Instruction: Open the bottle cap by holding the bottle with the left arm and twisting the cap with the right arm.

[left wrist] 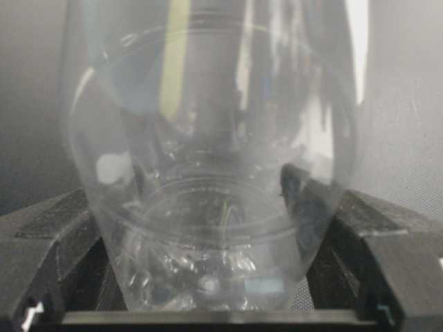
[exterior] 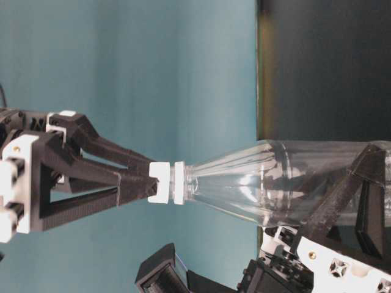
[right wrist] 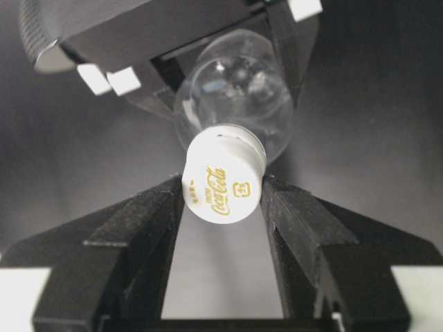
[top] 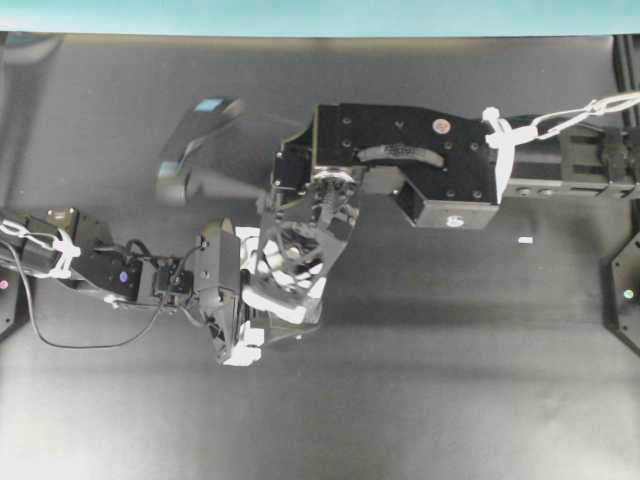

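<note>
Right hand (right wrist: pixel 221 200) clamps its two black fingers onto the bottle cap (right wrist: pixel 223 181), one on each side, squarely placed for a twist, I'd say. The cap is small, round and white, with gold lettering on its top, and narrower than the body behind it. Out from there, the bottle (exterior: pixel 269 183) is clear plastic, empty by the look of it, flaring from a thin neck to a round body. The left hand (left wrist: pixel 221 277) hugs that body low down between its fingers, bracing it above the dark bench (top: pixel 450 380) so it can't spin with the cap.
</note>
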